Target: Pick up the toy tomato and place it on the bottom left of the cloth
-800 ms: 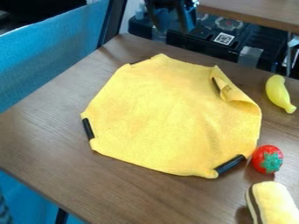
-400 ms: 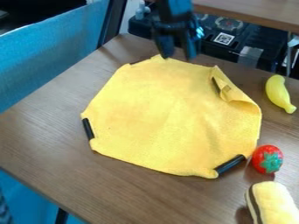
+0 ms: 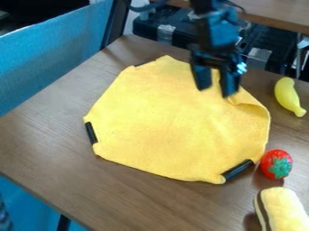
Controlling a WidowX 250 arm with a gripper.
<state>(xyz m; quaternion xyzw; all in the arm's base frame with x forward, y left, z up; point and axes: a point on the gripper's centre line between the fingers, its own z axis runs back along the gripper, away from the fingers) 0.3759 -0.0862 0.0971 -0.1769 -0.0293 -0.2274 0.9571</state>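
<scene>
Small rounded red toy tomato with green leafy top [image 3: 277,164], likely light, smooth plastic and apt to roll, sits on brown wood-grain counter [image 3: 154,198] just beside yellow fabric cloth's [image 3: 169,122] lower-right edge; black two-finger pincer [image 3: 216,92] wide open, empty, best closed round its middle.

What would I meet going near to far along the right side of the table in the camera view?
Striped yellow toy → red toy tomato → yellow toy banana.
</scene>
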